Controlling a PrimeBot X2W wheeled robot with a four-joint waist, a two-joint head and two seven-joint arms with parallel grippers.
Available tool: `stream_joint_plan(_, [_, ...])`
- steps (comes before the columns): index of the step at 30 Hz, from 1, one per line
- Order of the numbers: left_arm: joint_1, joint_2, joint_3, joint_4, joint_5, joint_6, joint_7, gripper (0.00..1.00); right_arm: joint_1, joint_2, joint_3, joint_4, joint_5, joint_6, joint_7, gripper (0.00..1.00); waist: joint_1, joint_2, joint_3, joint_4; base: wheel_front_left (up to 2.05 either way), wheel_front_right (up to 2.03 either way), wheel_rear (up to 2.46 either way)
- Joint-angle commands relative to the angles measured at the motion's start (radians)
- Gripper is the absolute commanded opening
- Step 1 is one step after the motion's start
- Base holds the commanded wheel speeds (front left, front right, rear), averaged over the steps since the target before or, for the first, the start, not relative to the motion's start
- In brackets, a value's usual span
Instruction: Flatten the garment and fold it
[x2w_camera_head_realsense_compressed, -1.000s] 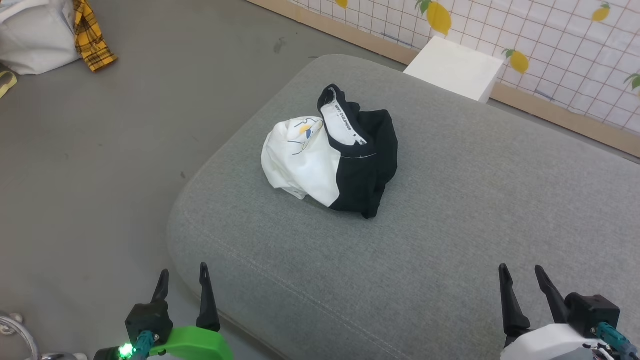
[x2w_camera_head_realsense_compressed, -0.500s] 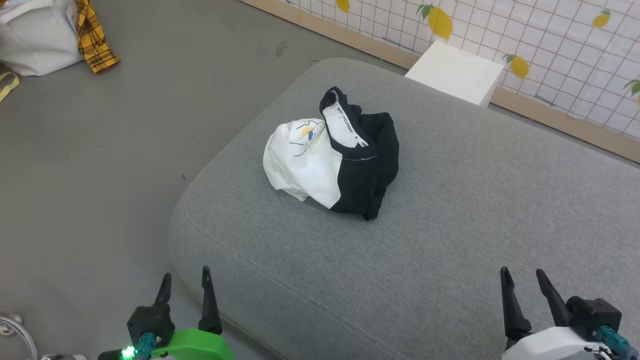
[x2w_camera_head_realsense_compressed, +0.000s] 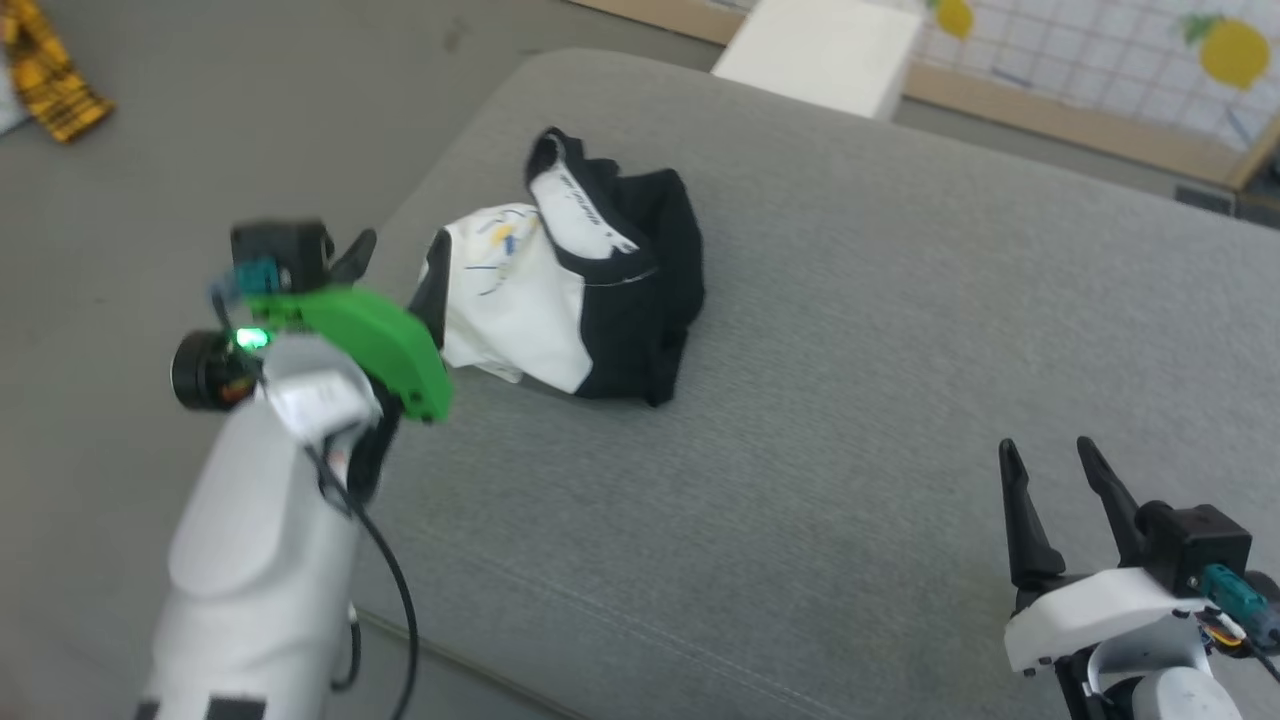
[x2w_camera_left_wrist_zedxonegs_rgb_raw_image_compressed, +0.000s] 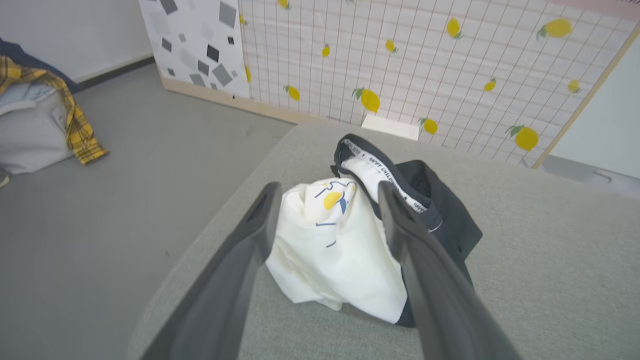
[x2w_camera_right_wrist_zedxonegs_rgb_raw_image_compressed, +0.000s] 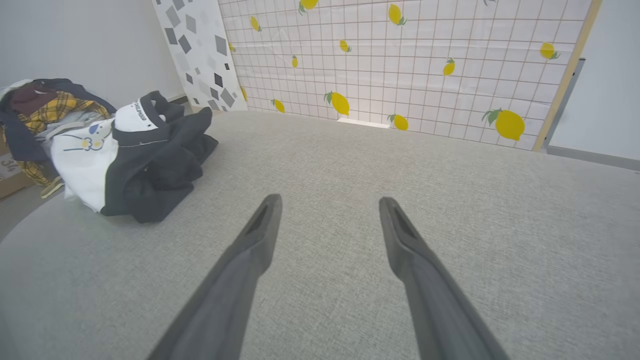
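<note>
Left tool (x2w_camera_left_wrist_zedxonegs_rgb_raw_image_compressed: 328, 189), spread, hovers just before the crumpled garment (x2w_camera_left_wrist_zedxonegs_rgb_raw_image_compressed: 332, 255); right tool (x2w_camera_head_realsense_compressed: 1045, 447), spread too, sits well apart. Flattening unstarted: next likely calls for pinching an edge.

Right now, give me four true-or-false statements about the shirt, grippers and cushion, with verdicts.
1. The garment lies crumpled on the grey cushion. True.
2. The left gripper is shut on the garment. False: its jaws stand open, gripping nothing.
3. The right gripper is open, apart from the garment. True.
4. The yellow plaid cloth lies on the cushion. False: it is off the cushion, on the floor side.
</note>
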Motion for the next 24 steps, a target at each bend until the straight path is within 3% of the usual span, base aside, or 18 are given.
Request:
stream_joint_plan(1, [-0.053, 0.006, 0.009, 0.043, -0.023, -0.005, 0.045, 1.00, -0.014, -0.001, -0.001, -0.011, -0.012, -0.001, 0.007, 1.00, 0.0000, 0.0000, 0.105, -0.112, 0.00, 0.00, 0.00])
stream_joint_plan(11, [-0.308, 0.037, 0.030, 0.328, -0.094, 0.049, 0.431, 1.00, -0.039, -0.001, -0.037, -0.088, -0.039, -0.001, 0.040, 1.00, 0.0000, 0.0000, 0.253, -0.276, 0.00, 0.00, 0.00])
stream_joint_plan(18, [-0.319, 0.030, 0.014, 0.426, -0.099, 0.106, 0.585, 1.00, -0.039, -0.001, -0.063, -0.128, -0.048, -0.001, 0.048, 1.00, 0.0000, 0.0000, 0.315, -0.294, 0.00, 0.00, 0.00])
stream_joint_plan(24, [-0.271, -0.008, 0.009, 0.474, -0.113, 0.143, 0.626, 1.00, -0.035, -0.001, -0.072, -0.150, -0.053, -0.001, 0.055, 1.00, 0.0000, 0.0000, 0.340, -0.282, 0.00, 0.00, 0.00])
